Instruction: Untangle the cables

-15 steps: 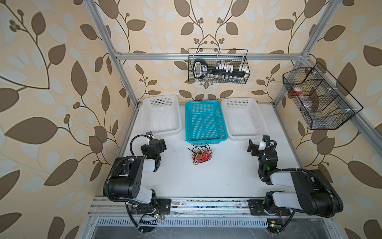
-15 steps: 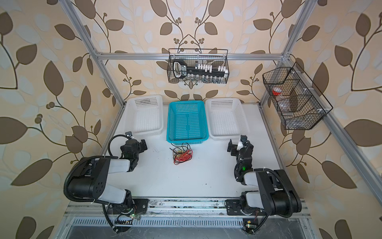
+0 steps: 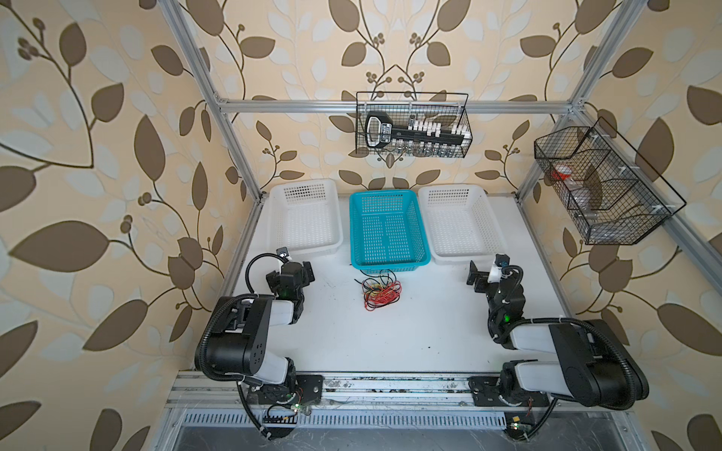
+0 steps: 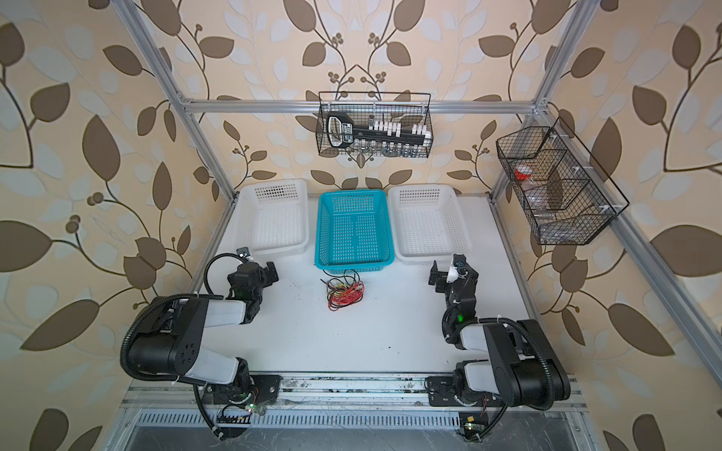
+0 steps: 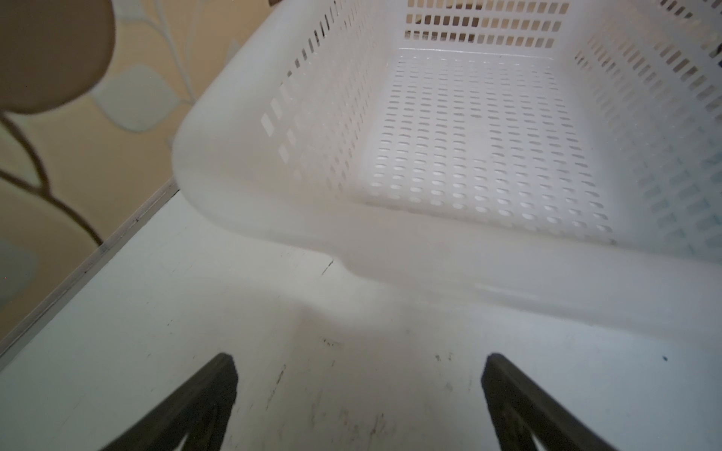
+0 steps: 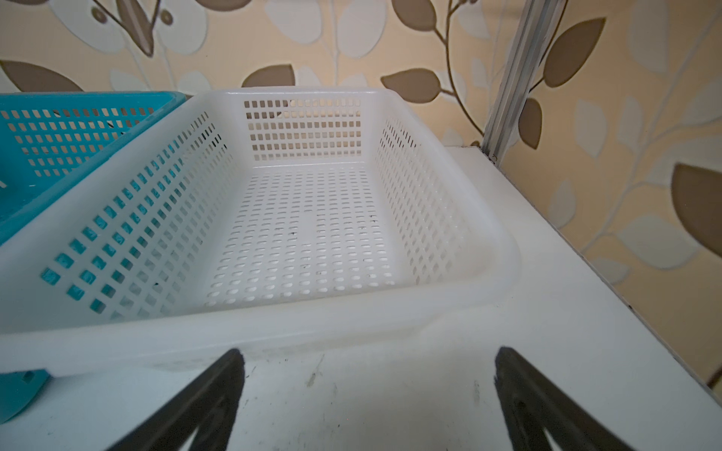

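Note:
The cables (image 3: 382, 291) lie in one tangled bundle of red, yellow and black wires on the white table, just in front of the blue basket; in both top views the cables (image 4: 345, 291) sit midway between the arms. My left gripper (image 3: 295, 269) rests low on the table well to the left of them, open, with only bare table between its fingers (image 5: 224, 375). On the far right my right gripper (image 3: 486, 266) is also open and empty, as its wrist view shows (image 6: 369, 355). Neither wrist view shows the cables.
Three baskets stand in a row at the back: a white basket (image 3: 308, 250) facing the left gripper, the blue basket (image 3: 390, 265) in the middle, a white basket (image 3: 465, 257) facing the right gripper. Wire racks (image 3: 412, 125) hang on the back wall and the right frame.

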Robot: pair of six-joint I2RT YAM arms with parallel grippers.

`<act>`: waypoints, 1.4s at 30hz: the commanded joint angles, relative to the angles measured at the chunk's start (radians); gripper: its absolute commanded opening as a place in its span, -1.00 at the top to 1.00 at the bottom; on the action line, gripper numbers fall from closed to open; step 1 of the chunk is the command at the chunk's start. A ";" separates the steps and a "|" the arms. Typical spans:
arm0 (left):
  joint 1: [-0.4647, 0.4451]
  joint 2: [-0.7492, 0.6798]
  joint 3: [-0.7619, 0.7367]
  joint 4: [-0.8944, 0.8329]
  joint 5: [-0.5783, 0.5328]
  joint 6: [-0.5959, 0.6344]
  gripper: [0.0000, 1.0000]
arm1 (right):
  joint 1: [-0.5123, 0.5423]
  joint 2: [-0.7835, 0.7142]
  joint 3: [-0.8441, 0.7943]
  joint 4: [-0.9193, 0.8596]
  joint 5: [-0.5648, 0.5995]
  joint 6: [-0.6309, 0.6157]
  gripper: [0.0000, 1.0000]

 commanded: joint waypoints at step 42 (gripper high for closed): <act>0.003 -0.116 -0.012 0.053 -0.058 0.022 -0.98 | -0.026 -0.291 0.108 -0.367 0.081 0.046 -1.00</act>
